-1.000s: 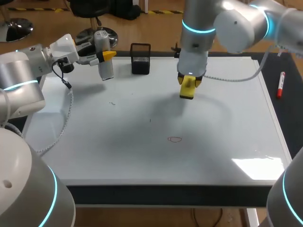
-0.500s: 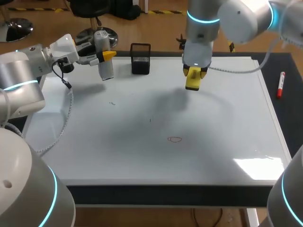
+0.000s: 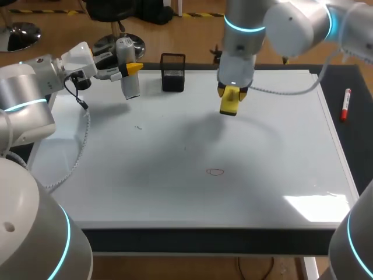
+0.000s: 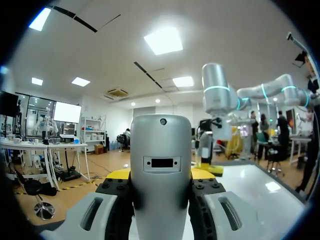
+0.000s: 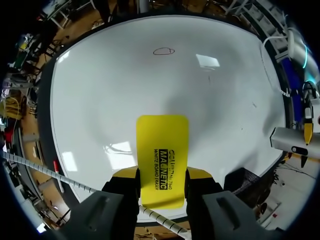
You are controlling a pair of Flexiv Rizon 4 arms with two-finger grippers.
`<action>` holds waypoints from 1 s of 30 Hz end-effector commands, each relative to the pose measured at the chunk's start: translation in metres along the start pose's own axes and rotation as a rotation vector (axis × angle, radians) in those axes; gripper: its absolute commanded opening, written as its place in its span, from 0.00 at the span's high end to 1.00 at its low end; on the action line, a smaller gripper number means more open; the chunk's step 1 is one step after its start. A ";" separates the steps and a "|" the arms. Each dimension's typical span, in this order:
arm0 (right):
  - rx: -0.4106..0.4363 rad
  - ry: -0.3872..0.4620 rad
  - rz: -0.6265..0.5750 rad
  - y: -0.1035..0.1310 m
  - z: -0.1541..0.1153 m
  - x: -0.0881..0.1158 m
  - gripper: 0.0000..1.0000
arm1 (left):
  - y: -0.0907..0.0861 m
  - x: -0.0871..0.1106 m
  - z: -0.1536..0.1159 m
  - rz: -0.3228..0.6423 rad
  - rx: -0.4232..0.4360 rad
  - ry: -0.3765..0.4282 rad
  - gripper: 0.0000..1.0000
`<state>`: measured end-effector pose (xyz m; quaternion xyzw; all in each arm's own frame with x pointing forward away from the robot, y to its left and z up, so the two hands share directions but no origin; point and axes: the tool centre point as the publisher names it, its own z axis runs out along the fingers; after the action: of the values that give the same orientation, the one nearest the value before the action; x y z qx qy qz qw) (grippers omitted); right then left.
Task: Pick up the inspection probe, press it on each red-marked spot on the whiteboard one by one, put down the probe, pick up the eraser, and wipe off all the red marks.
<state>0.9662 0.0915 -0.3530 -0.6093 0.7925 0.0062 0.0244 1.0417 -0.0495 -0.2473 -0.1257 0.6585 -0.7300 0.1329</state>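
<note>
The flat yellow rectangular eraser (image 3: 229, 102) was clamped in the right pincer (image 3: 231, 92) over the far part of the white whiteboard (image 3: 274, 157), which bore one small red oval mark (image 3: 215, 171) near its middle, while the silver-grey inspection probe (image 3: 129, 81) was gripped in the left pincer (image 3: 130, 68) over its far left corner.

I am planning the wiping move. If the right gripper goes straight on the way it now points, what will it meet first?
Probably bare whiteboard, touched first by the eraser that the right gripper holds. The red mark lies farther ahead, off this line, as far as depth shows.
</note>
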 end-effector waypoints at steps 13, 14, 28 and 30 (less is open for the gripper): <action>-0.044 -0.024 0.009 0.040 0.035 -0.020 1.00 | 0.000 0.000 0.001 0.002 0.002 -0.001 1.00; -0.050 -0.022 0.007 0.042 0.038 -0.020 1.00 | 0.000 0.000 0.001 0.002 0.002 -0.001 1.00; -0.109 -0.006 -0.013 0.055 0.064 -0.021 1.00 | 0.000 0.000 0.001 0.002 0.002 -0.001 1.00; -0.115 0.000 -0.011 0.056 0.069 -0.020 1.00 | 0.000 0.000 0.001 0.002 0.002 -0.001 1.00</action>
<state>0.9162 0.1266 -0.4172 -0.6136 0.7878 0.0523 -0.0075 1.0417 -0.0495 -0.2473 -0.1257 0.6585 -0.7300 0.1329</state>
